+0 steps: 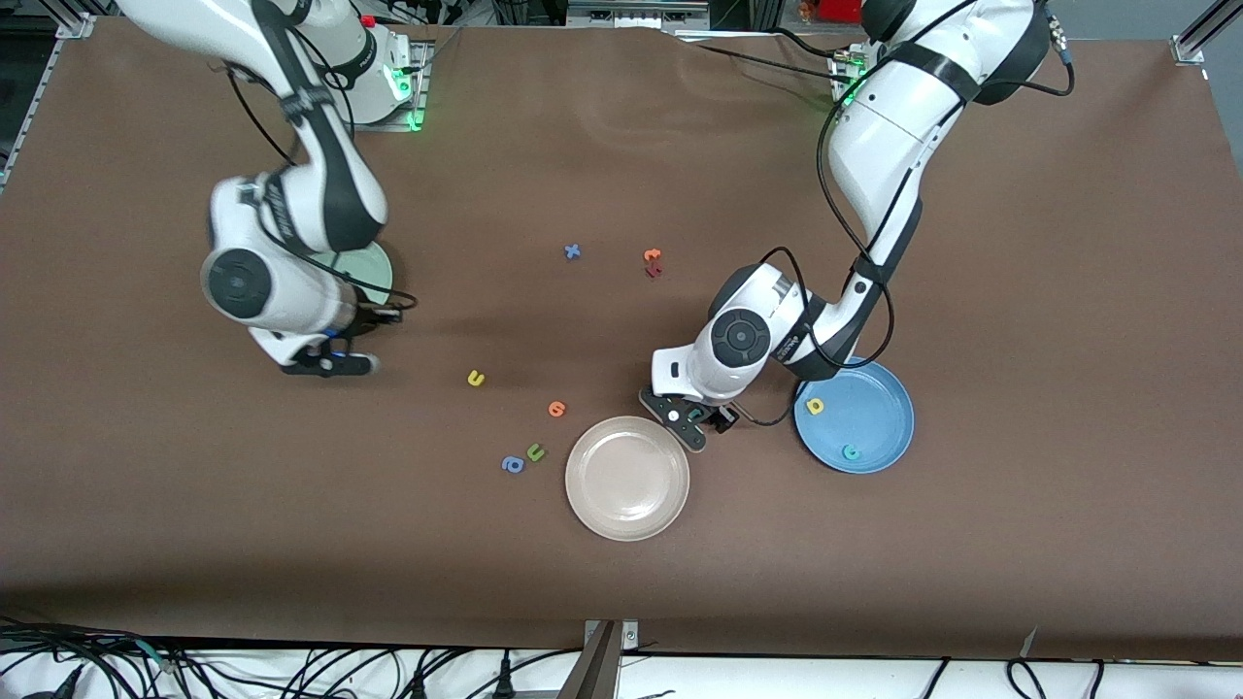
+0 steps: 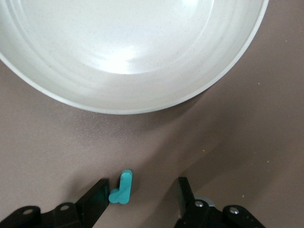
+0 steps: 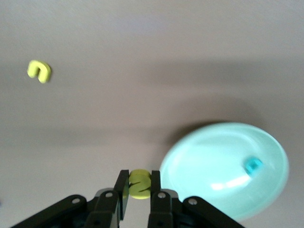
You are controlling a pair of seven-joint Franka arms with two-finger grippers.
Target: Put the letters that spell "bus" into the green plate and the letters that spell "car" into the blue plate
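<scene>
Closing around the teal r [image 2: 122, 188] on the surface beside the beige plate [image 2: 142, 95], the left gripper [image 2: 140, 199] has jaws parted, one touching it; the r could slide away. Right gripper [image 3: 138, 186], clenched on the yellow s [image 3: 139, 184], hangs beside the green plate [image 3: 223, 166]. No readable writing.

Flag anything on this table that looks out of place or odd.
Nothing looks spilled or damaged. The teal r lies flat against one finger of the left gripper, beside the beige plate. The right gripper pinches the yellow s near the green plate.
</scene>
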